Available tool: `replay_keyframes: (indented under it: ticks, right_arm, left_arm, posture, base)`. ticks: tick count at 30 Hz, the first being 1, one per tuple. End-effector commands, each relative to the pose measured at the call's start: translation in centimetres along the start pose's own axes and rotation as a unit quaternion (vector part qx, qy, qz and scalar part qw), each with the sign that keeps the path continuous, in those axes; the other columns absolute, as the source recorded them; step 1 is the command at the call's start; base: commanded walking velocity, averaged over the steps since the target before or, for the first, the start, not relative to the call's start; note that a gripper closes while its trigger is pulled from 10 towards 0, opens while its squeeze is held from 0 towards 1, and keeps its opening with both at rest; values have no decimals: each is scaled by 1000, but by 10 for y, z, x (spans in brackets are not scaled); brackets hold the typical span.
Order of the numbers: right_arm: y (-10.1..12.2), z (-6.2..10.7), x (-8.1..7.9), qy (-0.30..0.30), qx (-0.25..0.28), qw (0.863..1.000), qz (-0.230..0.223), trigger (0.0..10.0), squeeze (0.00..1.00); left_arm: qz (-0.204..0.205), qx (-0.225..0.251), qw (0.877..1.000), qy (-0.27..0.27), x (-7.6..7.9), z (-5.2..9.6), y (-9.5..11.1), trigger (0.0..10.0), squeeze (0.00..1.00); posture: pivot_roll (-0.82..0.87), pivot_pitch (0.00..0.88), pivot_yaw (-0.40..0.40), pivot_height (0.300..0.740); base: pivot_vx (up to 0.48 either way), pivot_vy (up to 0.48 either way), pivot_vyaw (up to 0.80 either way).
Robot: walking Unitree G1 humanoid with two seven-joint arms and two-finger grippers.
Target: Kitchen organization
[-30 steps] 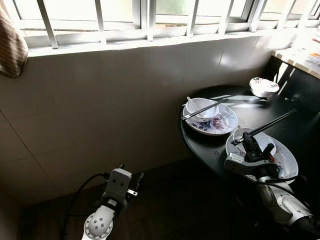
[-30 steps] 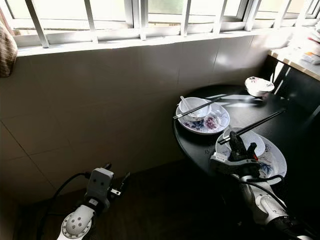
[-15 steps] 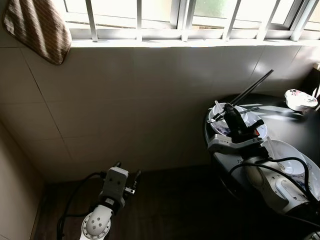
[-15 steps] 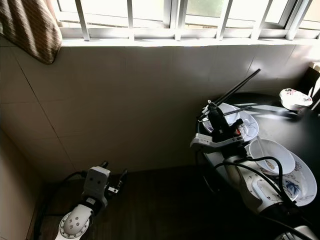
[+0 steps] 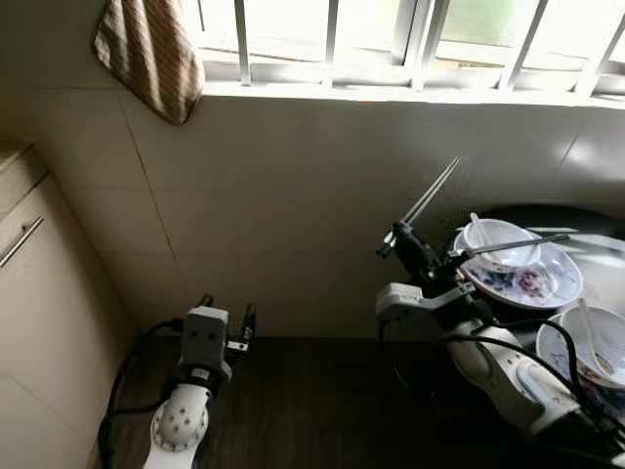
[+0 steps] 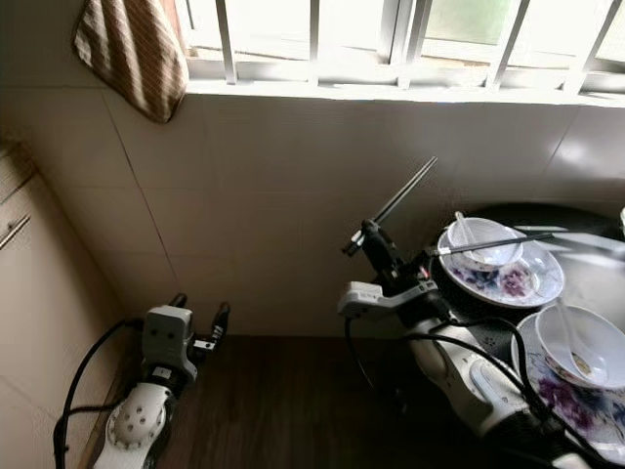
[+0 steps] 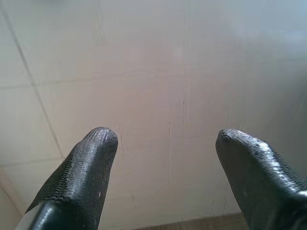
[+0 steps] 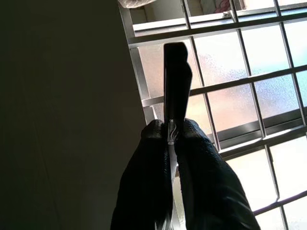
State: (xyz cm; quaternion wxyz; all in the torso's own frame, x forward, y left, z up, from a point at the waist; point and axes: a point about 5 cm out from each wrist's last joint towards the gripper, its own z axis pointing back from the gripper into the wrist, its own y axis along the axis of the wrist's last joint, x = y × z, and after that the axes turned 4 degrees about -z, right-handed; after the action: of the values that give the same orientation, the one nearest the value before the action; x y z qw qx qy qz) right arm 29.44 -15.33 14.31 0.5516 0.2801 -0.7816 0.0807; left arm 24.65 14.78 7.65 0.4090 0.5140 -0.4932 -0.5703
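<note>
Beside the table (image 5: 508, 220), I see my right gripper (image 5: 398, 237) pinching chopsticks (image 5: 431, 192); left gripper (image 7: 163, 143) spread wide, empty.

You've got a dark round table (image 5: 586, 220) by the wall with two patterned plates (image 5: 547, 283) (image 6: 566, 405) sitting on it.

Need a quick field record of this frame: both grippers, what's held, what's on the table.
right gripper: shut on chopsticks, raised in front of the tiled wall, left of the table
chopsticks: tips point up toward the window
left gripper: open, holding nothing, low over the dark floor, facing the tiled wall
black table: at right, by the wall
far plate: carries a bowl with a spoon; second pair of chopsticks laid across
near plate: carries a bowl with a spoon
striped towel: hangs at window, upper left
</note>
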Motion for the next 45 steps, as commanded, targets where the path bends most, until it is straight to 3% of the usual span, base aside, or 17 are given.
replay_keyframes:
  ticks: [1,12,19,20,21,22,23,26,28,29,31,32,33,34,45]
  right_arm:
    - [7,-6,6,-23,12,999,-22,0,0]
    - [7,-10,14,-73,-18,993,-88,0,0]
    - [3,-14,18,-98,-52,982,-151,0,0]
    - [3,-15,18,-97,-51,983,-150,1098,0]
    - [3,-15,18,-96,-50,983,-149,4784,0]
    - [3,-15,18,-96,-50,983,-149,4784,0]
    - [3,-16,19,-97,-50,983,-148,7176,0]
    - [3,-17,20,-98,-48,983,-147,6588,0]
    - [3,-18,21,-105,-44,983,-147,6824,0]
    - [4,-20,23,-111,-41,981,-151,7451,0]
    - [5,-20,23,-113,-40,981,-154,4941,0]
    - [5,-21,23,-112,-39,981,-151,2980,0]
    - [5,-21,23,-112,-39,981,-151,2980,0]
    - [5,-21,23,-112,-39,982,-150,0,0]
    - [5,-23,24,-115,-37,981,-155,0,0]
  left_arm:
    - [-10,5,1000,29,-13,-2,5,10000,0]
    - [-27,32,997,64,-26,-14,23,10000,0]
    - [-33,43,995,78,-33,-17,30,10000,0]
    - [-37,47,995,77,-33,-18,32,10000,0]
    - [-38,48,995,77,-32,-18,33,10000,0]
    - [-39,48,995,77,-32,-18,33,10000,0]
    - [-40,50,995,78,-32,-18,34,10000,0]
    - [-43,53,995,79,-32,-19,35,10000,0]
    - [-45,53,994,81,-32,-19,36,10000,0]
    - [-47,55,994,82,-33,-19,37,10000,0]
    - [-50,57,994,83,-34,-20,38,10000,0]
    - [-52,58,994,83,-34,-20,38,10000,0]
    - [-52,58,994,83,-34,-20,38,10000,0]
    - [-52,58,994,83,-34,-21,38,10000,0]
    - [-64,76,992,82,-34,-24,47,10000,0]
  posture:
    - [23,0,-67,740]
    - [26,0,-60,740]
    - [30,0,-59,740]
    - [31,0,-59,740]
    - [31,0,-58,740]
    - [31,0,-58,740]
    - [35,0,-61,740]
    - [35,0,-62,740]
    - [36,0,-63,740]
    - [37,0,-63,740]
    - [37,0,-63,740]
    - [40,0,-61,740]
    - [40,0,-61,740]
    - [40,0,-61,740]
    - [43,0,-63,740]
  base:
    - [0,0,800]
    - [0,0,800]
    - [0,0,800]
    - [0,0,800]
    - [0,0,800]
    - [0,0,800]
    - [0,0,800]
    - [0,0,800]
    - [0,0,800]
    - [0,0,800]
    - [0,0,800]
    - [0,0,800]
    - [0,0,800]
    - [0,0,800]
    - [0,0,800]
